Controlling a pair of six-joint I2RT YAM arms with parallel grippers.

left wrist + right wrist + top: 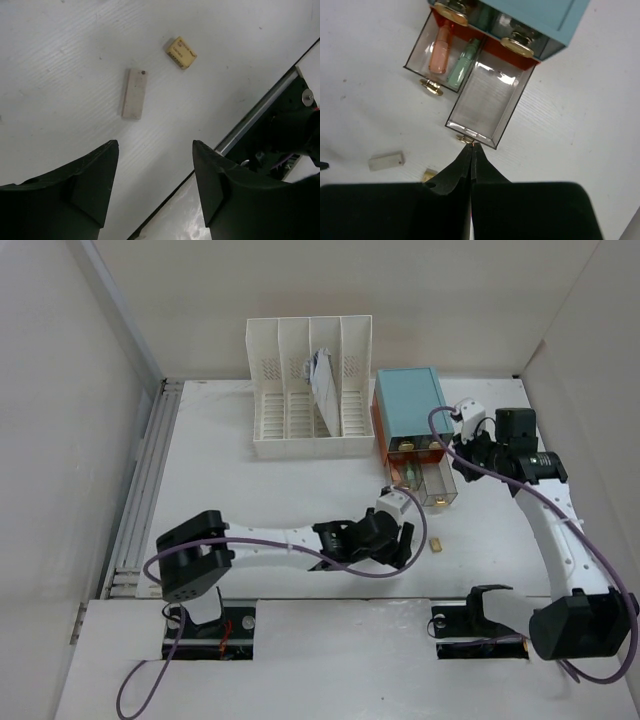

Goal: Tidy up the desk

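The white desk carries a teal drawer box with two clear drawers pulled out. One drawer holds a pink tube and a green tube. The other drawer is empty. My right gripper is shut, its tips up in the air, clear of that drawer's gold knob. A small white block and a yellow block lie on the desk ahead of my left gripper, which is open with nothing between its fingers.
A white slotted file rack stands at the back with papers in one slot. A grey rail runs along the left edge. White panel walls surround the desk. The arm bases sit at the near edge.
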